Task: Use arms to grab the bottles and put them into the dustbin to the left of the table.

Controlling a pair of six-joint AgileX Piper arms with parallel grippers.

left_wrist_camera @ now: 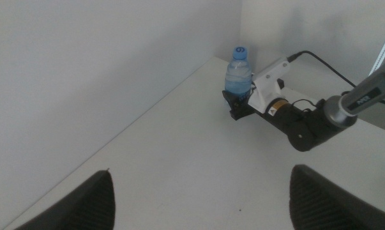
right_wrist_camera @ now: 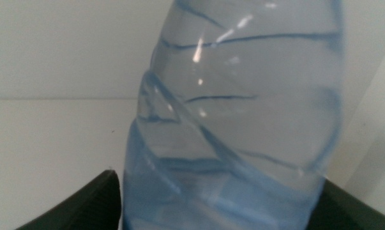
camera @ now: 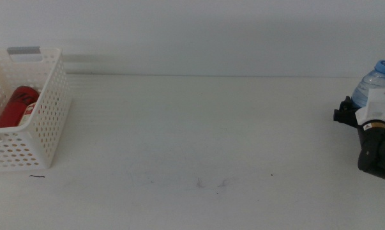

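A clear water bottle [camera: 375, 78] with a blue cap stands upright at the table's far right edge. My right gripper [camera: 350, 108] is closing around it low on its body; in the right wrist view the bottle [right_wrist_camera: 243, 121] fills the picture with a dark jaw on each side. The left wrist view shows the same bottle [left_wrist_camera: 239, 73] and right gripper [left_wrist_camera: 238, 105] from across the table. The white perforated dustbin [camera: 42, 128] sits at the left with a red can [camera: 15, 105] lying inside. My left gripper [left_wrist_camera: 198, 198] is open and holds nothing; it is outside the middle view.
The white table [camera: 198, 128] runs back to a plain white wall. A few faint dark scuffs [camera: 211, 184] mark its front middle. The right arm's black cable [left_wrist_camera: 326, 67] trails behind its wrist.
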